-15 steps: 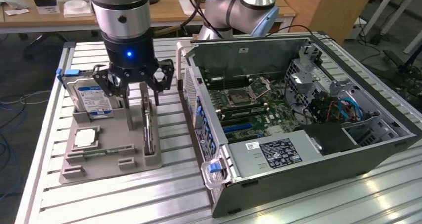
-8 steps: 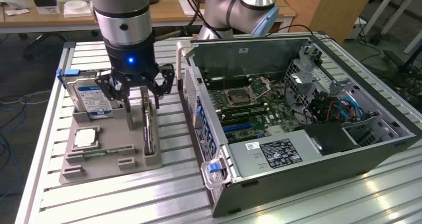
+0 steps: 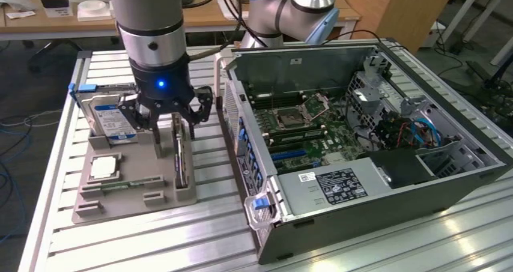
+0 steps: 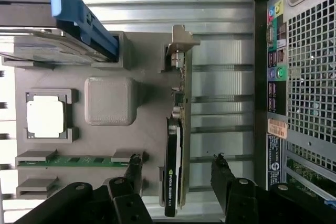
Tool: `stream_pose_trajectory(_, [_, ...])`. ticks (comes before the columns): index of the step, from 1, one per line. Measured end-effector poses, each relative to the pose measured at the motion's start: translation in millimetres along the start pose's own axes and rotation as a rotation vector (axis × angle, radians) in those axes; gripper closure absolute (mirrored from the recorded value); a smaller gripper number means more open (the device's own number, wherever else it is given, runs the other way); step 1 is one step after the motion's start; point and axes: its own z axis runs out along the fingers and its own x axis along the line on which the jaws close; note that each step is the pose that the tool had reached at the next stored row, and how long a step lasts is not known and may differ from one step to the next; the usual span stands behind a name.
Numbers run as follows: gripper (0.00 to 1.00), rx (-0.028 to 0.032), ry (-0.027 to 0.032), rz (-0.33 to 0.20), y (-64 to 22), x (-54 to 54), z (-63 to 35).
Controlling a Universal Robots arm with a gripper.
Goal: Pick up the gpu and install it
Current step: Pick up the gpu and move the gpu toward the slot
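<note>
Tool [image 4: 177, 160] nearest the lens, released; its two dark fingers [image 4: 134, 167] straddle the gpu [image 4: 175, 145] with a gap on each side, touching nothing. The gpu stands on edge in its slot of the grey holder [image 4: 149, 129]; a hard drive [image 4: 47, 45], a processor [image 4: 46, 117] and a memory stick [image 4: 68, 159] occupy the holder's other recesses. The open computer case [image 3: 304, 65] stands just beside the holder on the slatted worktop [image 3: 160, 242], toward the exterior view's right, motherboard exposed. Progress, as judged: early; the tool is aligned over the card, which is neither gripped nor lifted; pick-up and installation both remain.
</note>
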Motion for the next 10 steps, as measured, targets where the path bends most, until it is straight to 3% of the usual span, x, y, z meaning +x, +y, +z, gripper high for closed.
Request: stream_pose_trajectory(10, [0.35,0.0008,-0.0004,0.033,-1.4,-0.8,18.2])
